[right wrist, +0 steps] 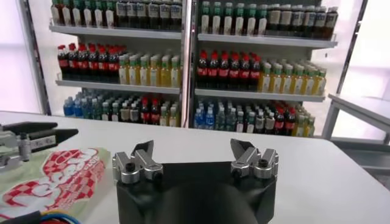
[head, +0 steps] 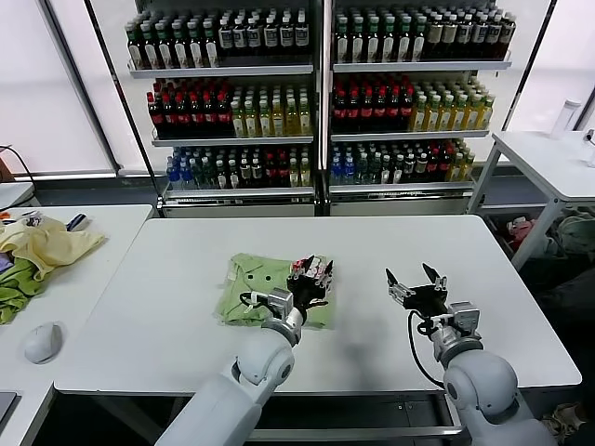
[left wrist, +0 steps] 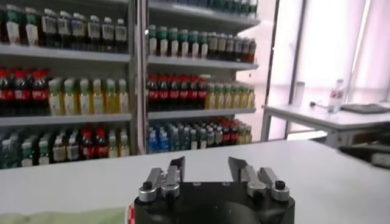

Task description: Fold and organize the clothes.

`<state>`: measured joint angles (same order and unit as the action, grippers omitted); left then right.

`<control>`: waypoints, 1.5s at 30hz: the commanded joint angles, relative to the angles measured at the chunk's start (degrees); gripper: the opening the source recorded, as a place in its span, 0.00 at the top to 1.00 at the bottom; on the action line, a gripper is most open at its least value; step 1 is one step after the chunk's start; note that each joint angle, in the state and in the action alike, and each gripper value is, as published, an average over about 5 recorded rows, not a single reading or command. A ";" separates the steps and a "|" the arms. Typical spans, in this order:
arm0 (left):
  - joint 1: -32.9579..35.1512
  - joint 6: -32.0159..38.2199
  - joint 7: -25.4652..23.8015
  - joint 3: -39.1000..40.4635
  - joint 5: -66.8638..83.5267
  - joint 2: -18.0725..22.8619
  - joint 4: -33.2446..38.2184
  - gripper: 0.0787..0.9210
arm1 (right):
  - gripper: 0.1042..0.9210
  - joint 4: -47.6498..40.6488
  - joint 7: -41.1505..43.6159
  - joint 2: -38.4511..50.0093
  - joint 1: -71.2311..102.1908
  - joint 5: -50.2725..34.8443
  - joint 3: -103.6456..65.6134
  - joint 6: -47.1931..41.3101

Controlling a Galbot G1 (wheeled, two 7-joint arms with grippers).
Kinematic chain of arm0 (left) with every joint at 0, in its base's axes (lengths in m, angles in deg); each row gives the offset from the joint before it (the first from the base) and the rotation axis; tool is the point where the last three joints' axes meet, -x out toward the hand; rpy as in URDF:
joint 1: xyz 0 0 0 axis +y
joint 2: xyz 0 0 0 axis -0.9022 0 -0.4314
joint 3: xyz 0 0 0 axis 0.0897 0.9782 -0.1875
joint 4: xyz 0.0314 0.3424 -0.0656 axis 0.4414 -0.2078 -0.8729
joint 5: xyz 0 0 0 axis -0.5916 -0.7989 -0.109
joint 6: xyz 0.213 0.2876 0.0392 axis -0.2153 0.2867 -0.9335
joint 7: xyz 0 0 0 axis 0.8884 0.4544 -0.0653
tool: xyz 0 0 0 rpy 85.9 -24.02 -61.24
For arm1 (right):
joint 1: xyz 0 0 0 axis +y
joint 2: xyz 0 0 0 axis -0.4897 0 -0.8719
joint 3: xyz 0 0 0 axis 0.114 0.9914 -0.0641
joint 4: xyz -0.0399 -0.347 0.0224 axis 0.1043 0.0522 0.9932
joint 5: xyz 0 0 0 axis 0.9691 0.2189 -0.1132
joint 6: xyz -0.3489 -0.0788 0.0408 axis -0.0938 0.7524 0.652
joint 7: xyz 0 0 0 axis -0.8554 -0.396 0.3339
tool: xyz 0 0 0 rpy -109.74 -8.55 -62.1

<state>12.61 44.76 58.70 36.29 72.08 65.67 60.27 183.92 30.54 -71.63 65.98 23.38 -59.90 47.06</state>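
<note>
The light green polo shirt (head: 244,281) lies folded into a compact bundle in the middle of the white table (head: 167,279). Its red-and-white graphic (right wrist: 58,178) faces up in the right wrist view, and a corner of the shirt (left wrist: 91,216) shows in the left wrist view. My left gripper (head: 311,272) hovers at the shirt's right edge, open with nothing between its fingers (left wrist: 207,167). My right gripper (head: 416,279) stands apart over bare table to the right of the shirt, wide open and empty (right wrist: 192,152).
A side table at the left holds a pale yellow garment (head: 51,243), a darker green cloth (head: 14,290) and a white mouse (head: 42,342). Bottle-filled coolers (head: 316,93) stand behind. Another white table (head: 548,163) is at the back right.
</note>
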 commanded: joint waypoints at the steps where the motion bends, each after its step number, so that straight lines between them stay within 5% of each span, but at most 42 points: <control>1: 10.57 5.59 -1.01 -10.46 -0.78 -6.45 12.48 0.41 | 0.12 -5.72 -2.06 -2.92 -6.61 0.70 10.33 0.40; 10: 25.62 10.97 0.72 -25.73 -3.45 -11.19 18.05 0.14 | 0.12 -22.15 -6.09 -12.56 -17.83 0.34 21.17 1.20; 24: 31.07 12.60 1.70 -28.40 -4.26 -10.65 19.61 0.12 | 0.15 -32.18 -9.17 -18.91 -20.07 1.94 23.87 0.78; 45: 33.04 12.38 1.42 -27.76 -4.53 -10.65 21.69 0.12 | 0.87 -31.80 -0.78 -9.25 -23.11 4.60 17.79 -0.39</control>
<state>44.11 56.79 60.20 9.25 67.80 55.26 80.91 153.43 25.06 -86.11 45.34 25.30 -39.00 47.97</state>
